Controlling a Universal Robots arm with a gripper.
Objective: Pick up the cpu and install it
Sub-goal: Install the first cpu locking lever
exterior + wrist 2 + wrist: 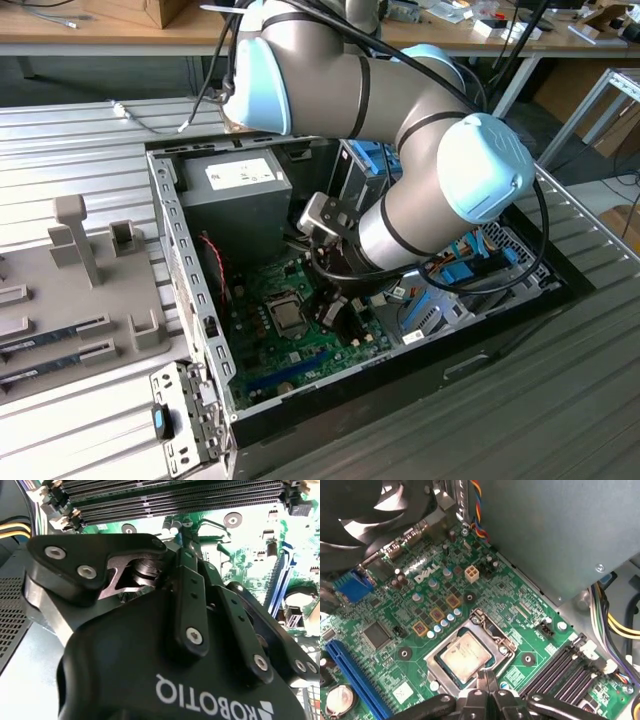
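Low in the first wrist view's centre, the cpu (463, 656) lies in its socket (470, 652) while the gripper (486, 684), fingertips pinched together holding nothing, hovers at its edge, risking a nudge that skews the chip.

Cpu (464, 656): small flat square chip, silvery metal lid, thin green rim. Lies flat, lid up, seated in socket on green motherboard; metal socket frame surrounds it on all sides. Lid faintly mottled, with fine print. In first wrist view sits square to frame, not tilted. In exterior view cpu (287, 317) shows as small grey square near middle of board, inside open computer case, toward exterior view's left of arm's wrist. Retention frame seems closed over edges; hard to confirm.
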